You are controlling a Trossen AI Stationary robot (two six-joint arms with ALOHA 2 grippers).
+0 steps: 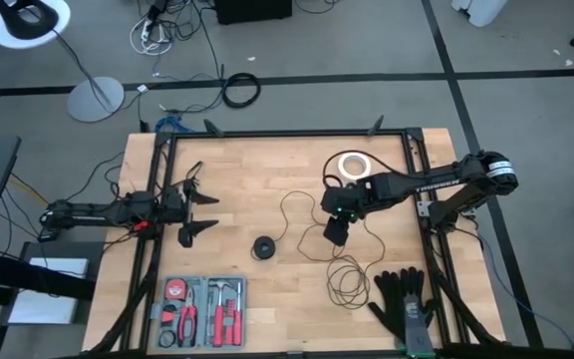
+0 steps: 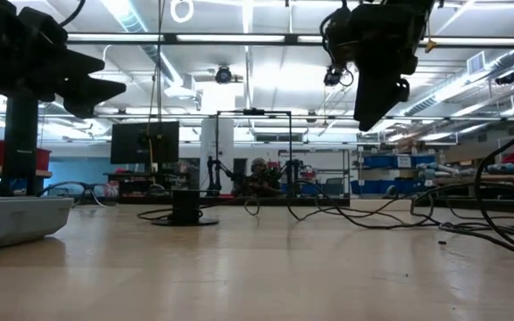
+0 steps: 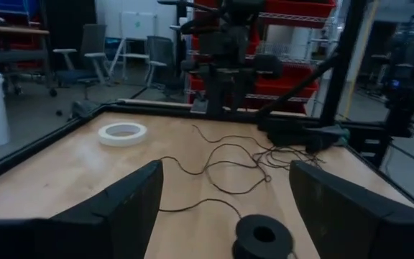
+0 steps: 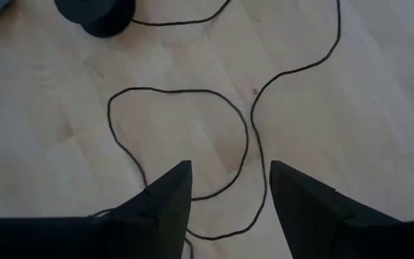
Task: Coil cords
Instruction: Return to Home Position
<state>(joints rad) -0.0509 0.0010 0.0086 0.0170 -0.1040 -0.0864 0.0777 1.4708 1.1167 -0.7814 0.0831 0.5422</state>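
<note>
Right claw (image 1: pixel 335 234) hangs released over the pale wooden bench (image 1: pixel 247 170), and left claw (image 1: pixel 212 212) is spread wide near its left edge. A workshop with red shelving lies beyond. One white tape ring (image 3: pixel 103 134), one round black puck (image 1: pixel 264 247). One thin black cord (image 4: pixel 178 91) sprawls in loose loops mid-bench.

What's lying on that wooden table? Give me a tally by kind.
Black cord: 1
Black spool: 1
White tape ring: 1
Pair of black gloves: 1
Tool tray: 1
Total: 5
</note>
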